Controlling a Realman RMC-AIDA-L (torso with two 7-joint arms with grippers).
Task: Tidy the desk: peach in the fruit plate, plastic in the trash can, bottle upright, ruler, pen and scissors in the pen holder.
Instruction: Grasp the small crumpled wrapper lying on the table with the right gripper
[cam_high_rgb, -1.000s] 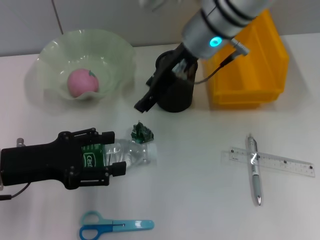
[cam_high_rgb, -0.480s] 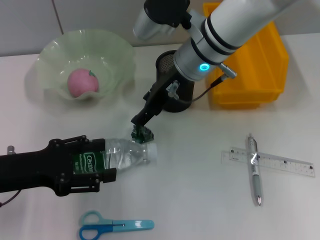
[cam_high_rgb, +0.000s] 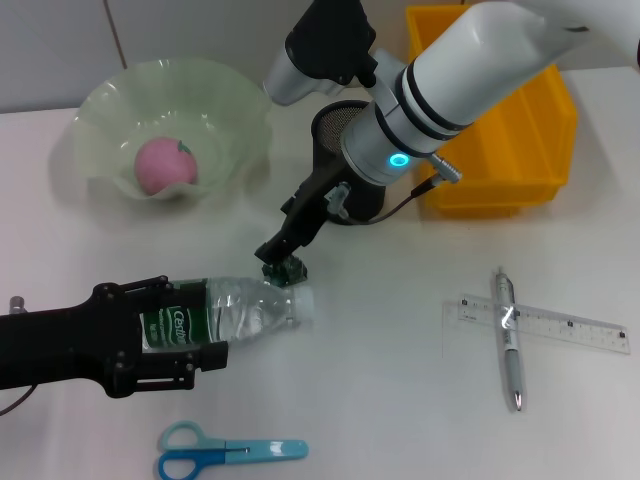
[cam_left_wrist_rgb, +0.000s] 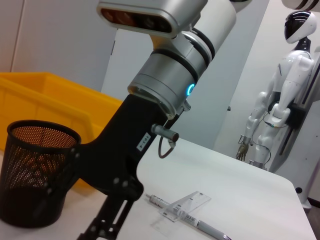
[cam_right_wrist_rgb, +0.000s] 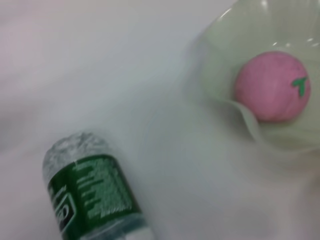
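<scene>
The counter (cam_high_rgb: 400, 400) is white and smooth, with a pale wall behind it. The bottle (cam_high_rgb: 225, 310) lies on its side near the middle. It is clear plastic with a green label, and its cap end points to the right. The left gripper (cam_high_rgb: 180, 335) sits around the label end, with its black jaws on each side of the bottle; I cannot tell if they squeeze it. The right gripper (cam_high_rgb: 283, 250) reaches down just above a small green bit of plastic (cam_high_rgb: 286, 268) beside the cap, and its jaws stand open. The pink peach (cam_high_rgb: 165, 165) sits in the pale green plate (cam_high_rgb: 120, 95). The black mesh holder (cam_high_rgb: 345, 120) stands next to a yellow bin (cam_high_rgb: 520, 150). The pen (cam_high_rgb: 509, 340) lies across the clear ruler (cam_high_rgb: 570, 328) on the right. The blue scissors (cam_high_rgb: 225, 455) lie at the near edge.
</scene>
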